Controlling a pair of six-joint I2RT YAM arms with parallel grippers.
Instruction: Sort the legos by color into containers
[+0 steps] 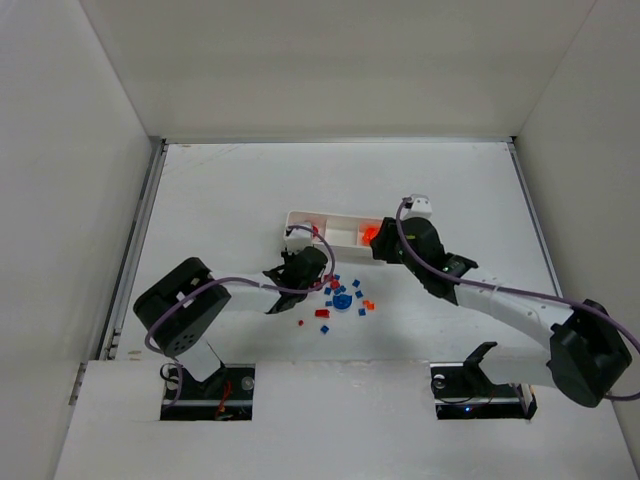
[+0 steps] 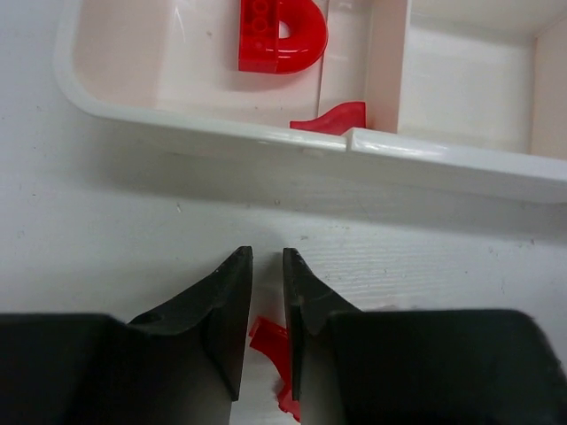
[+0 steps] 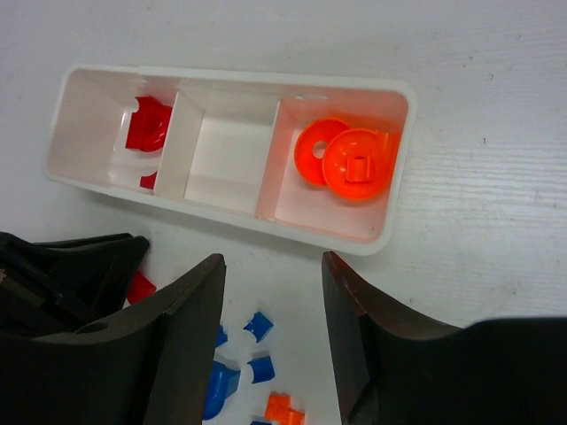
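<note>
Left claw [image 2: 267, 264] is closing on a small red lego [image 2: 271, 343] at the counter [image 2: 106, 221], just short of the tray [image 2: 213, 131]; the red-holding compartment [image 2: 133, 53] is lying straight ahead of its tips. Right claw [image 3: 271, 270], released and empty, is hovering above loose blue legos [image 3: 257, 326], nearer the orange compartment [image 3: 306, 205].

A glossy white tray [image 3: 226, 150] sits on a plain white table [image 1: 220, 190]. Its arch [image 2: 279, 40] is translucent red and its discs [image 3: 350, 159] bright orange. Loose legos [image 1: 342, 299] show blue, red and orange. The left gripper [image 2: 266, 257], closing on a red piece [image 2: 270, 341], and the right gripper [image 3: 270, 261] are black. The cables [image 1: 520, 292] are purple.
</note>
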